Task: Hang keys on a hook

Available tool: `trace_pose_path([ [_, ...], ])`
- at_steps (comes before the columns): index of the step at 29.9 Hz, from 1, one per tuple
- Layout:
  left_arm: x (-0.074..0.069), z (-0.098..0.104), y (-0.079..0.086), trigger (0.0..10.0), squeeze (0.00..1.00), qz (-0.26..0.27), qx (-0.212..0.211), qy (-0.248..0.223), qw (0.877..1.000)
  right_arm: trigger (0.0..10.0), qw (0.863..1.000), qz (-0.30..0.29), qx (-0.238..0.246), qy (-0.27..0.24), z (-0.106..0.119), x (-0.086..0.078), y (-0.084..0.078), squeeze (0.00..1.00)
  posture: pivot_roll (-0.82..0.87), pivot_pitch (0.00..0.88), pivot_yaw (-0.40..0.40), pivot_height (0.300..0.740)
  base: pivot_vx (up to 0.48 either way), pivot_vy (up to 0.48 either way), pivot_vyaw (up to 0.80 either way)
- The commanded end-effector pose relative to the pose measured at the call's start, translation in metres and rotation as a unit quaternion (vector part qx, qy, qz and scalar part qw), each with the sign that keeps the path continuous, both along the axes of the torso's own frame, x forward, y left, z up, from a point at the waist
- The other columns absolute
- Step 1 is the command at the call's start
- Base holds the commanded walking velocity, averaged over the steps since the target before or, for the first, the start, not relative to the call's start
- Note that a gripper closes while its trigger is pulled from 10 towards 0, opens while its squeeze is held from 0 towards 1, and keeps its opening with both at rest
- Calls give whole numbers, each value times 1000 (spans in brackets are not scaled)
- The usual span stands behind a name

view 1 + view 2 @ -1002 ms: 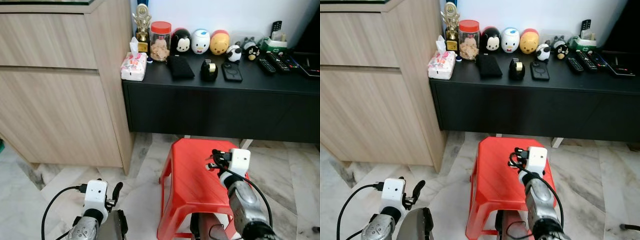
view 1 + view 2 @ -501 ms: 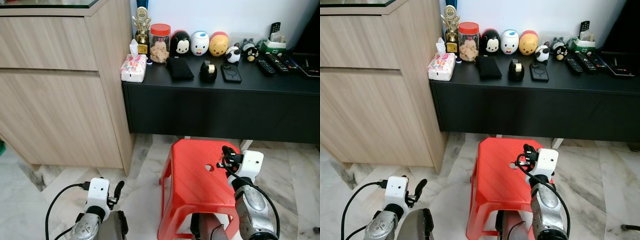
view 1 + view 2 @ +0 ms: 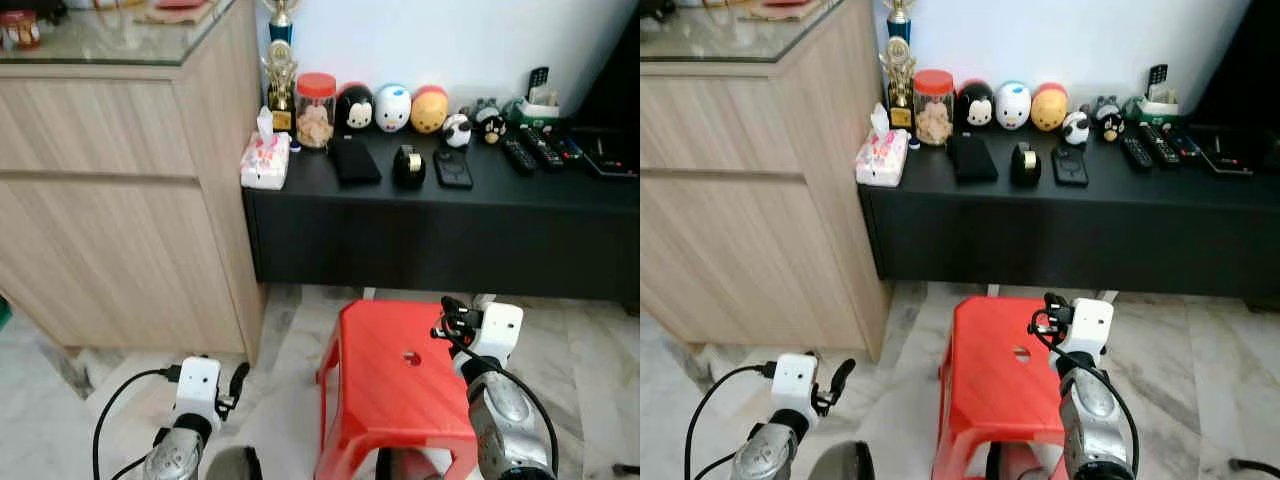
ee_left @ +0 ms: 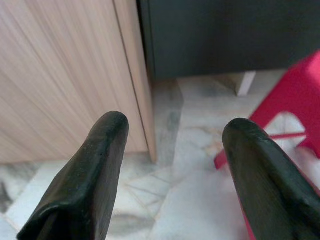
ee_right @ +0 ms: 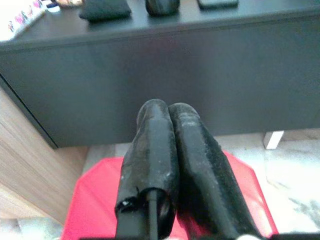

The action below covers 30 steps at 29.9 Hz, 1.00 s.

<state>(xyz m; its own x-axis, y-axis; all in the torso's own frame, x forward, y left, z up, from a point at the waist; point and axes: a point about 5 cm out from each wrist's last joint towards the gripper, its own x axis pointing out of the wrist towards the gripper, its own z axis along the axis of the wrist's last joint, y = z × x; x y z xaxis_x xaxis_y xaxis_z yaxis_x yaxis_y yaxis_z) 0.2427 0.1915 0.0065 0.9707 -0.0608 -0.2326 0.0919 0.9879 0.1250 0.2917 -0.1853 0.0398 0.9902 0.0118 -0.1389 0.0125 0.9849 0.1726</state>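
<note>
Low at right of the head views, the right gripper is hanging clenched, fingers pressed together on nothing, over the red stool. Lower left, the left gripper is idling spread wide above the marble floor. Upper centre, one red-lidded jar is holding pale snacks on the black console, beside three round figures. Since the earlier frames the camera is sitting higher, showing the cabinet's glass top. Keys and hook: cannot tell where.
</note>
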Motion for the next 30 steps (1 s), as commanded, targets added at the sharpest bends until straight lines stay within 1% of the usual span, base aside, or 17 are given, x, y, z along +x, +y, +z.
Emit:
trace_pose_path([
  [1, 0, -2, -2, 10000, 0, -6, -1, 0, 1000, 10000, 1000, 0, -4, -8, 5, 1, -1, 0, -5, 0, -65, 722, -480, 0, 0],
  [2, 0, -2, -2, 10000, 0, -6, -1, 0, 1000, 10000, 1000, 0, -4, -8, 5, 1, -1, 0, -5, 0, -65, 722, -480, 0, 0],
  [4, 0, -2, -2, 10000, 0, -6, -3, -1, 1000, 10000, 1000, 1, -4, -8, 5, 1, -1, 0, -4, 0, -67, 740, -480, 0, 0],
  [9, 0, -2, -2, 10000, 0, -5, -4, -4, 1000, 10000, 1000, 4, -7, -3, 5, 1, 2, 0, -5, 0, -69, 740, -448, 0, 0],
  [12, -1, -3, 0, 10000, 0, 0, -3, -4, 1000, 10000, 1000, 6, -3, -8, 8, 2, 4, 0, -7, 0, -69, 740, 0, 0, 0],
  [18, -2, -2, 1, 10000, 0, -2, -5, -7, 1000, 10000, 999, 24, -19, 19, 6, 0, 9, 0, -7, 0, -69, 740, 0, 0, 0],
  [20, 1, 5, 3, 10000, 0, -5, -10, -18, 1000, 10000, 999, 28, -22, 25, 7, 0, 10, 0, -7, 0, -70, 740, 0, 0, 0],
  [25, 9, 17, 5, 10000, 0, -11, -20, -38, 999, 10000, 999, 26, -19, 21, 12, 2, 10, 0, -5, 0, -71, 740, 0, 0, 0],
  [30, 14, 22, 4, 10000, 0, -14, -24, -44, 999, 10000, 1000, 15, -15, 21, 16, 4, 8, 0, -2, 0, -70, 740, 0, 0, 0],
])
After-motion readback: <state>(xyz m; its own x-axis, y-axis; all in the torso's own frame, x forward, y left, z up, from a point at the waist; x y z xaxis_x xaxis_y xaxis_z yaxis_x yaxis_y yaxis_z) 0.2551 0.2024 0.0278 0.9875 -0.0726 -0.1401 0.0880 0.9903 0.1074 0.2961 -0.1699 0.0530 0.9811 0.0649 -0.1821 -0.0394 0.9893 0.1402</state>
